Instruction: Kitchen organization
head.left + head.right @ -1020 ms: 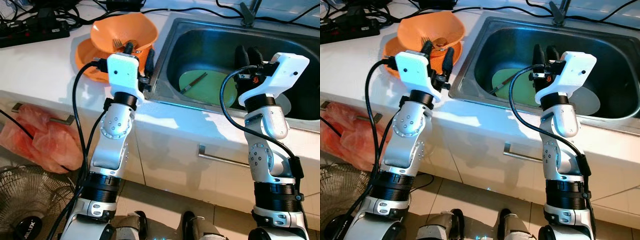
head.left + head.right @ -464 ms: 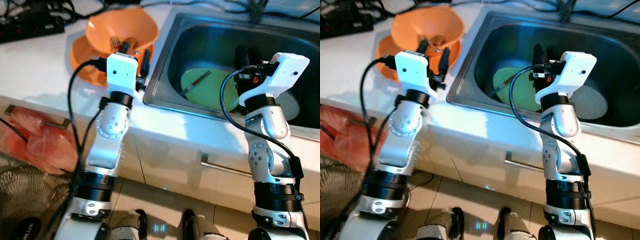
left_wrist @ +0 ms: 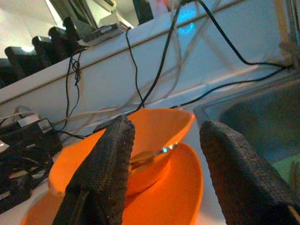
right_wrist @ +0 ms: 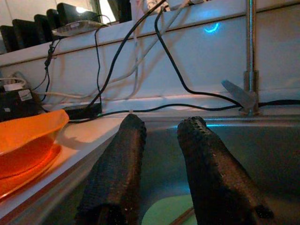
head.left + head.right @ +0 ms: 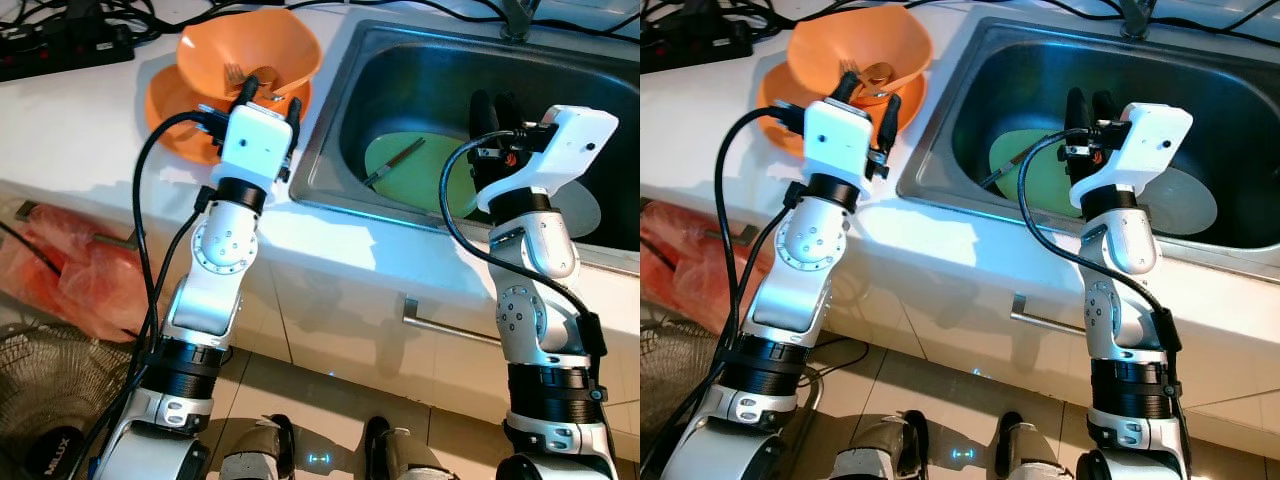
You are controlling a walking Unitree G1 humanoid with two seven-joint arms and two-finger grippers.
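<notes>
Nearest: white worktop (image 5: 90, 120) front edge, both silver arms reaching up over it. A pink plastic bag (image 5: 70, 275) hung below the worktop on the robot's left, with a fan (image 5: 40, 400) on the floor under it.

Left gripper (image 5: 268, 98) sat at the near rim of the orange bowl (image 5: 250, 45), jaws spread wide, holding nothing (wrist view shows the bowl framed between the two fingers (image 3: 108, 164), no contact visible). The bowl sat tilted inside an orange plate (image 5: 175, 105), just left of the sink (image 5: 345, 120); a fork (image 5: 235, 75) and what looked like a spoon (image 5: 877, 72) lay inside the bowl.

Right gripper (image 5: 492, 105) hung over the sink, jaws only slightly parted, gripping nothing. Under it a green plate (image 5: 400, 165) lay flat on the sink floor with chopsticks (image 5: 392, 165) across it; a grey plate (image 5: 1195, 205) lay just to the right, partly behind the arm.

Far side: black cables (image 5: 180, 15) and a power strip (image 5: 60, 50) at the back of the worktop, and the tap base (image 5: 1132, 18) behind the sink.

Versus 1 s earlier: the left gripper had turned a little and the left arm looked straighter; the whole view had shifted a bit too, so part of that is camera motion. Right gripper pose unchanged; bowl, plates and chopsticks in the same places.
</notes>
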